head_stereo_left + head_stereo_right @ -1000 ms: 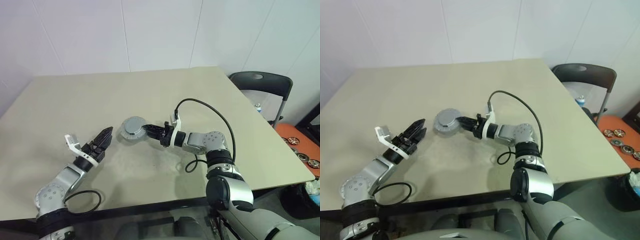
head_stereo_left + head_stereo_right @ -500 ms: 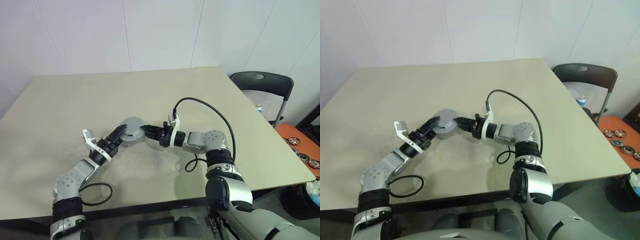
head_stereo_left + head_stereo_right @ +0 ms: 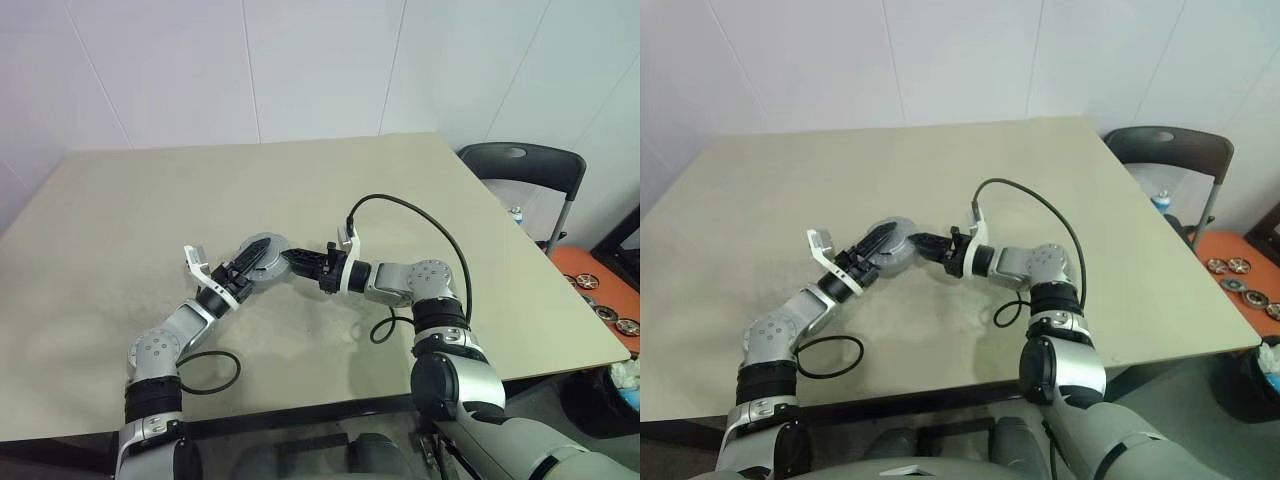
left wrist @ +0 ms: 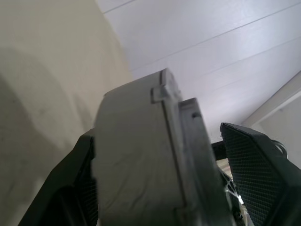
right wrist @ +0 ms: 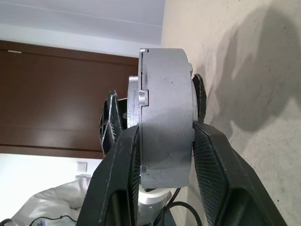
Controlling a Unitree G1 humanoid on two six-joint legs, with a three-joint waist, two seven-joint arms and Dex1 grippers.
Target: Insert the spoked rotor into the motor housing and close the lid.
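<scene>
The left gripper [image 3: 255, 268] reaches in from the left over the tan table [image 3: 120, 220], its black fingers [image 4: 249, 160] spread wide and straddling the round grey motor housing [image 3: 263, 254]. In the left wrist view one finger lies along each flat side of the drum; whether they press on it cannot be told. The housing is held off the table surface, near the middle of the table, with its flat face tipped upward and toward the left arm. In the right wrist view it is a thick grey drum [image 5: 164, 117] with a thinner stepped plate on one side, seen edge-on.

To the right of the housing, the right gripper [image 3: 298, 259] points leftward, its two fingers [image 5: 214, 165] clamped on the drum's opposite flat faces, so the housing hangs between both grippers. A black cable [image 3: 420, 225] arcs above the right forearm and loops back down to the table.

Farther right, beyond the table's edge, stands a dark folding chair [image 3: 525, 170].
</scene>
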